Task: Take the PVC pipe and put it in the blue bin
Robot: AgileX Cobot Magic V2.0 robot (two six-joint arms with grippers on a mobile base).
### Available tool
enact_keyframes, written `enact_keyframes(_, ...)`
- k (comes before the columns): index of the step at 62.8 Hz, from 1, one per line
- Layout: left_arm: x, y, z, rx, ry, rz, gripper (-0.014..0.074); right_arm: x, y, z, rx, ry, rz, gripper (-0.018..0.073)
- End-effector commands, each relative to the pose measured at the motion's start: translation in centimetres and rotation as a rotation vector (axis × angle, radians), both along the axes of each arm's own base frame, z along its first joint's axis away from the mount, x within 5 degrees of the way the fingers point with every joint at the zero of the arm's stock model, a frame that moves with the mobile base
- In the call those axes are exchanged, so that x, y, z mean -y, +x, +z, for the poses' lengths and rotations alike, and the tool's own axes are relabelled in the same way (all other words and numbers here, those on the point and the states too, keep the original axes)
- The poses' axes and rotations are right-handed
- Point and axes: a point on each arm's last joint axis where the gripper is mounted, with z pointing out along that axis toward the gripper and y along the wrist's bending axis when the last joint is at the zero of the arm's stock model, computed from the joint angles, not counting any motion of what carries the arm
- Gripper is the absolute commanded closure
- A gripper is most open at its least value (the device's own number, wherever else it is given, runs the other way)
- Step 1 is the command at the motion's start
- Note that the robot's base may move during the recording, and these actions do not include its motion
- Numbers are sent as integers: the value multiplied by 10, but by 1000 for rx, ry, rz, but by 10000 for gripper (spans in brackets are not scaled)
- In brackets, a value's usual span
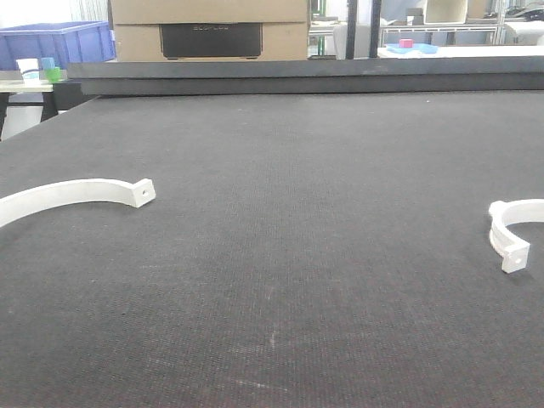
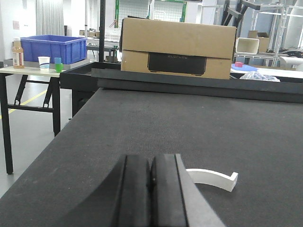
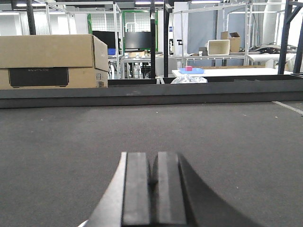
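The PVC pipe (image 1: 508,228), a small tightly curved white half-ring with squared end tabs, lies on the black table (image 1: 280,255) at the right edge of the front view. The blue bin (image 1: 55,42) stands off the table at the far left, on a side table, and the left wrist view shows this bin (image 2: 52,47) too. My left gripper (image 2: 151,175) is shut and empty, low over the table. My right gripper (image 3: 153,177) is also shut with nothing in it. Neither gripper appears in the front view.
A longer, shallower white arc strip (image 1: 76,194) lies at the table's left, and that strip (image 2: 210,178) sits just right of my left gripper. A raised black ledge (image 1: 306,75) bounds the far edge, with a cardboard box (image 1: 208,30) behind. Cups (image 2: 51,63) stand by the bin.
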Motion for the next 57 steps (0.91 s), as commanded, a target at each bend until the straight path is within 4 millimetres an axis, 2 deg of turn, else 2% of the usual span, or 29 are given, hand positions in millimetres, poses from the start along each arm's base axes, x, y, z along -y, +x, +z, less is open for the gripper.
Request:
enact_keyframes(1,0,-1,3,24,-3,4,707,0,-1,2,25,-3,-2,723)
enact_keyframes(57,0,-1,3,24,-3,4,707,0,-1,2,25,-3,-2,723)
